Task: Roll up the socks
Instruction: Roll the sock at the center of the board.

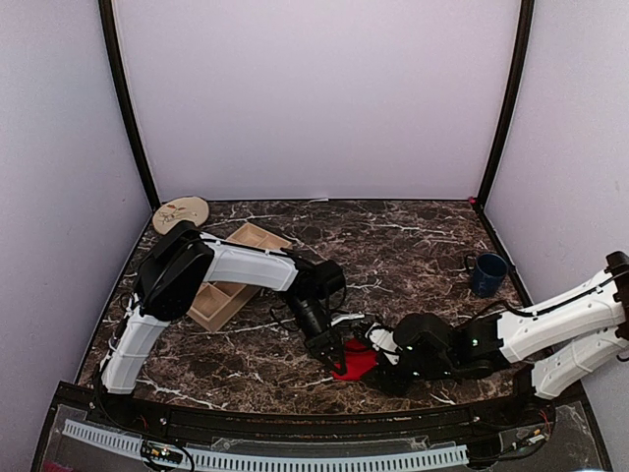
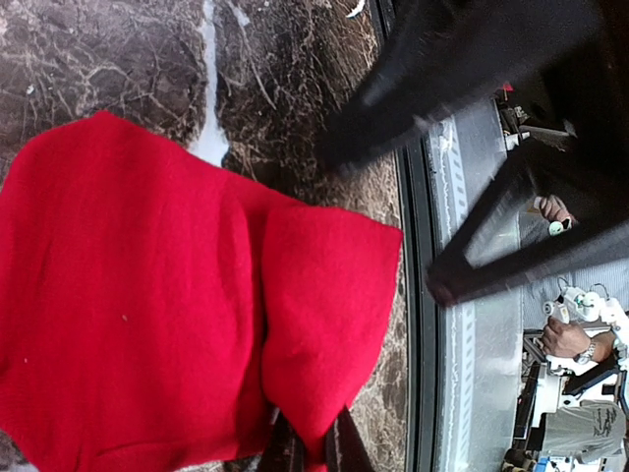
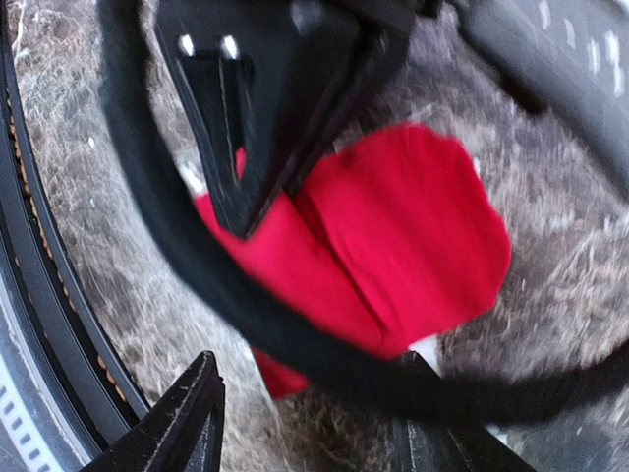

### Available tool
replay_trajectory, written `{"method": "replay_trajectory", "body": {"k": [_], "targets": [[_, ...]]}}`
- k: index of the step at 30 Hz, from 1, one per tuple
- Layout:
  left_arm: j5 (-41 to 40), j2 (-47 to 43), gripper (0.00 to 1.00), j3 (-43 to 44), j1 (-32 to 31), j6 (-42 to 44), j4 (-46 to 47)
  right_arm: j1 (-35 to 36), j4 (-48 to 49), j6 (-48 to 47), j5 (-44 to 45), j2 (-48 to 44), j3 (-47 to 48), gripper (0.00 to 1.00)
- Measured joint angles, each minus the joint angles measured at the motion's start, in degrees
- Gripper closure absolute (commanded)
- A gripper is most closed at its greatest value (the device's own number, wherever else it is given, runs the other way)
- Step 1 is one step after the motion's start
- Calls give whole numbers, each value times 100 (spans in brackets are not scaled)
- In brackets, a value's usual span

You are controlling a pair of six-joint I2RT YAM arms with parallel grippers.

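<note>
At the front of the counter, the red sock lies partly folded between your two arms. Your left fingers pinch its edge tight. Your right fingers stand wide and hold nothing. I think you are mid-roll; next, turn the pinched edge over gently

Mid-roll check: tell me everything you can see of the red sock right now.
The red sock is bright red, soft knit fabric, with no marking showing. It lies bunched on the dark marbled table near the front edge, between the two grippers. It is folded over itself, a narrower flap lying on the wider layer with a crease between them. The left gripper is shut on the flap's edge. The right gripper is open close beside it, not gripping it.
</note>
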Motion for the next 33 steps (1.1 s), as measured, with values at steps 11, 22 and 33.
{"method": "replay_trajectory", "body": {"k": [11,22,33], "targets": [[140,22,100,0,59,2,-20,0,197,-404,-24,507,313,43],[219,46,100,0,63,4,-39,-59,286,-581,-153,820,334,48],[289,70,100,0,74,4,-66,-326,372,-769,-603,1025,387,83]]}}
